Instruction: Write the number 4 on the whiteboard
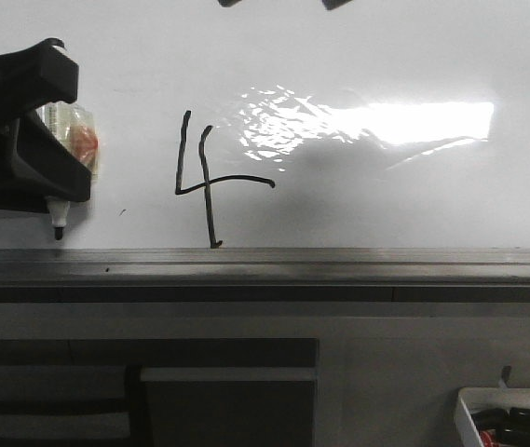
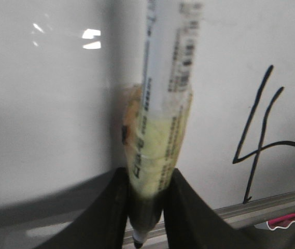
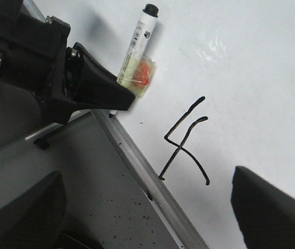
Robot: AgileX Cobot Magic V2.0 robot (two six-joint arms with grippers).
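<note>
While the left pincer pinches a marker tip-down just above the grey rail, it sits at the whiteboard's lower left. Its arm is cut off by the frame edge. The left pincer's fingers hide much of the marker barrel. Further right on the board, the number 4 stands in black line, its stem reaching the rail. Only the right pincer's two dark fingers show, set well apart.
</note>
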